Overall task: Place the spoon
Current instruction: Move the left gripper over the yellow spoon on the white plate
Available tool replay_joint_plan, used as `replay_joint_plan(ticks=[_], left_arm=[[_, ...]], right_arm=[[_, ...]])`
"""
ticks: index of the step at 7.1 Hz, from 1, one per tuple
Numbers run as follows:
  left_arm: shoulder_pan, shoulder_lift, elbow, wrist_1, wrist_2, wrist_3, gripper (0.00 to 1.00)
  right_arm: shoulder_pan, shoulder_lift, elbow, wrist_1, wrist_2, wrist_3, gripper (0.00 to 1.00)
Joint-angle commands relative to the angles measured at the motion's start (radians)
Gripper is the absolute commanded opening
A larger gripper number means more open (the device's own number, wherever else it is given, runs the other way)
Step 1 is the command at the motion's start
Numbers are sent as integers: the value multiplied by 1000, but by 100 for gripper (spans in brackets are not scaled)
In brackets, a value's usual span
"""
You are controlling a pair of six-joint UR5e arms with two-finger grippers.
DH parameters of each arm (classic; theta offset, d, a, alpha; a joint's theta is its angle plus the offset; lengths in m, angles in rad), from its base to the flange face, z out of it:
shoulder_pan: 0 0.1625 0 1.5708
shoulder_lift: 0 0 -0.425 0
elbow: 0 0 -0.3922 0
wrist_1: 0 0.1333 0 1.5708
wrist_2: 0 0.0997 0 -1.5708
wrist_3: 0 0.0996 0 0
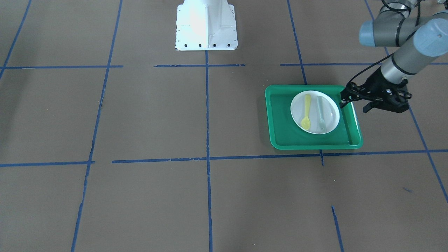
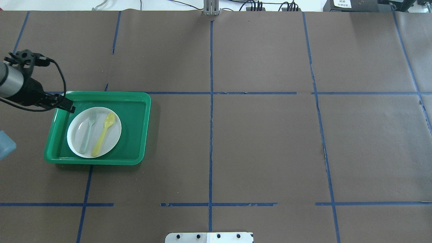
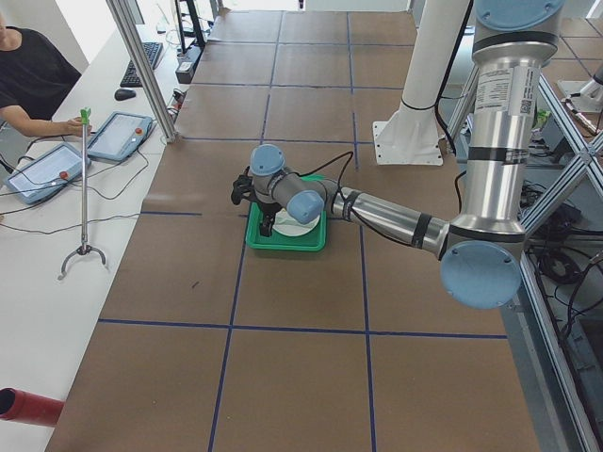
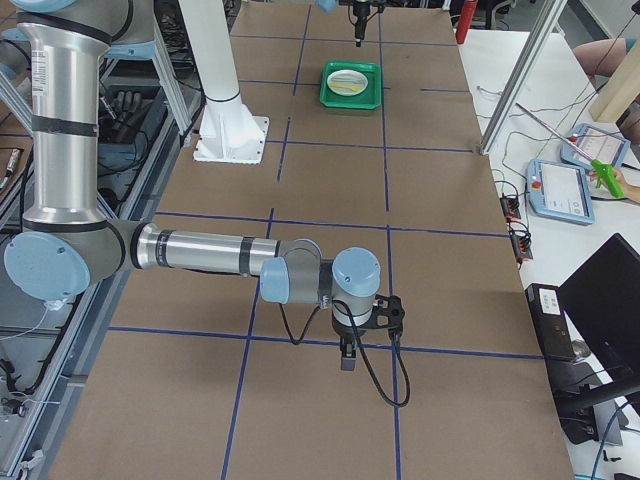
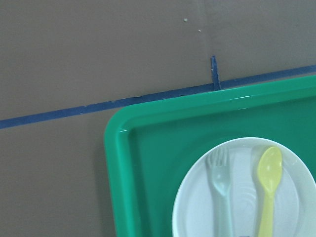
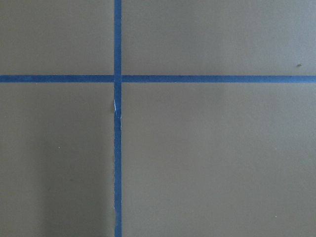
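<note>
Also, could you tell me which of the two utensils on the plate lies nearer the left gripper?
The grey-green fork; it lies on the side of the plate toward the left gripper, with the yellow spoon beyond it.

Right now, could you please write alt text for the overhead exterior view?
A yellow spoon and a grey-green fork lie side by side on a white plate in a green tray; the left end effector hovers by the tray's left edge.
</note>
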Motion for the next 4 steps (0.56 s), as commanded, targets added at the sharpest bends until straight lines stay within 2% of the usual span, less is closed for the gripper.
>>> replay_joint_plan(ticks=[1, 2, 4], left_arm=[[115, -54, 14, 4, 83, -46, 85], [167, -81, 42, 3, 86, -42, 82], [180, -98, 88, -2, 86, -32, 77]], right_arm=[[0, 1, 0, 0, -1, 0, 100], [0, 1, 1, 0, 1, 0, 100], [0, 1, 0, 0, 1, 0, 100]])
